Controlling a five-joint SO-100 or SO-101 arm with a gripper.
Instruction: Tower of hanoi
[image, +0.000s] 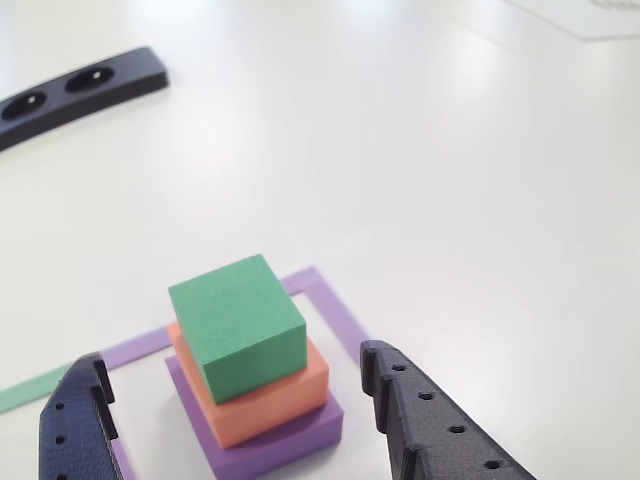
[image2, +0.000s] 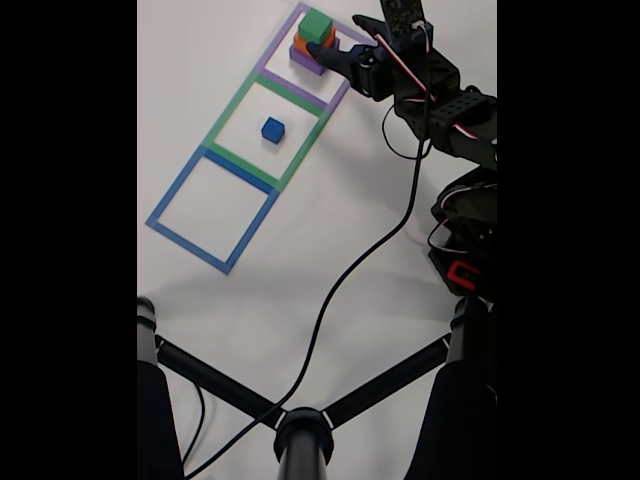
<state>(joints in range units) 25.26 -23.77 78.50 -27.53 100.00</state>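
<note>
Gripper (image: 240, 395) fingers sit nearest in the other view, one dark finger (image: 78, 425) at lower left, the other (image: 430, 420) at lower right, jaws spread wide and grasping nothing. Between them, untouched, stands the stack: green cube (image: 238, 322) on top, orange block (image: 270, 395) under it, purple block (image: 285, 445) at the bottom, each wider than the one above. Stack sits inside the purple tape square (image: 335, 310) on the white table (image: 450, 150); a strip of green tape (image: 30, 388) runs off left. Black curved part (image: 75, 90) with two holes lies far left. In the fixed view, the arm (image2: 440, 100) reaches in from the right to the stack (image2: 314, 40) in the far purple square. Small blue cube (image2: 273, 130) sits alone in the middle green square (image2: 225, 125); blue square (image2: 170, 200) is nearest. Black cable (image2: 350, 270) trails from the arm toward the near edge.
</note>
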